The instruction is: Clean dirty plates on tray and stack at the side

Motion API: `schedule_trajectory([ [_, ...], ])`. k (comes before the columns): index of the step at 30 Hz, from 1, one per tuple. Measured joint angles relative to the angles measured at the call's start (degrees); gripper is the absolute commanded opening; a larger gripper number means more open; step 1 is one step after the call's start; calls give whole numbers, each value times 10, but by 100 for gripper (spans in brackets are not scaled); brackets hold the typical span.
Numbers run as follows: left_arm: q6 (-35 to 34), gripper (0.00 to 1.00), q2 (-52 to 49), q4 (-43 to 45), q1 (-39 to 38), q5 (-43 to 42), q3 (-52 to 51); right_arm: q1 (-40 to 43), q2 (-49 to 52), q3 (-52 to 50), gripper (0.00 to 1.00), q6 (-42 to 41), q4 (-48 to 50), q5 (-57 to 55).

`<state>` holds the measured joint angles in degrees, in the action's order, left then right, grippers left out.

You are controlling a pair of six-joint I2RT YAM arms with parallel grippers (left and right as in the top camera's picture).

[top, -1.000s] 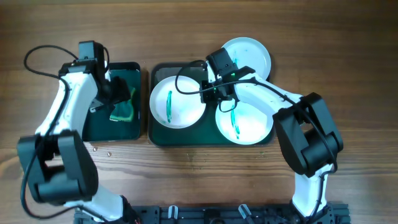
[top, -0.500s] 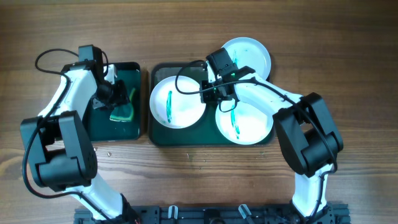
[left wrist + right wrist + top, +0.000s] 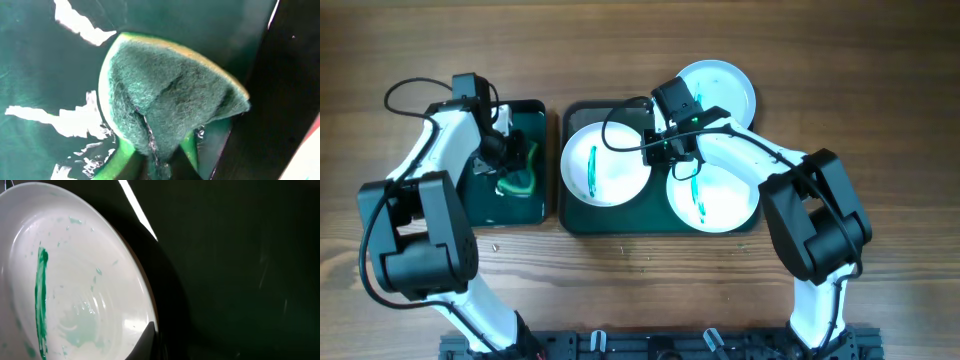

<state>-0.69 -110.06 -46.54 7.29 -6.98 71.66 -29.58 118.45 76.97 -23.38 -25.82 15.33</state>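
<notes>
- Pinching the sponge [image 3: 170,95] with the left end effector [image 3: 507,155] — clenched on it from below in the left wrist view, sponge folded into a wedge, dark green scrubby side out, yellow edge along the top.
- Hanging over the small tray [image 3: 470,205] at the left of the worktop [image 3: 880,60], bright glare patches on that tray's floor.
- Sitting just right of that, the big tray [image 3: 620,220], dark green, loaded with a pair side by side.
- Lying in its far-left part, the left plate [image 3: 610,165], teal streak down the middle.
- Resting nearer the front-right corner, the right plate [image 3: 720,200], rim out to the tray's right edge, also streaked teal.
- Parked off the tray, the third plate [image 3: 725,85], on the worktop just behind the far-right corner, partly hidden by the right arm [image 3: 760,160], streaked teal too.
- Hovering over the big tray between the pair, the right end effector [image 3: 672,155] — clenched, fingers hidden from above.
- Showing in the right wrist view: white rim, a teal line and pale smears, dark tray floor beside it.
</notes>
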Motion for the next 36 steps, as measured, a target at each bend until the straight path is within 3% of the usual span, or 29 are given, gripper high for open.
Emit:
schedule_trajectory([
  [9, -10, 4, -1, -44, -2, 0, 23, 0, 0, 0, 4, 0, 1, -2],
  [15, -39, 4, 23, -127, -12, -15, 129, 0, 0, 0, 4, 0, 2, -4],
  [22, -85, 4, 70, -128, -77, -57, 164, 0, 0, 0, 4, 0, 2, -4],
  [29, -148, 4, 24, -94, -171, -71, 146, 0, 0, 0, 4, -4, -2, -4],
  [36, -200, 4, -56, -94, -214, -42, 139, 2, 0, 0, 4, -7, -5, -3],
])
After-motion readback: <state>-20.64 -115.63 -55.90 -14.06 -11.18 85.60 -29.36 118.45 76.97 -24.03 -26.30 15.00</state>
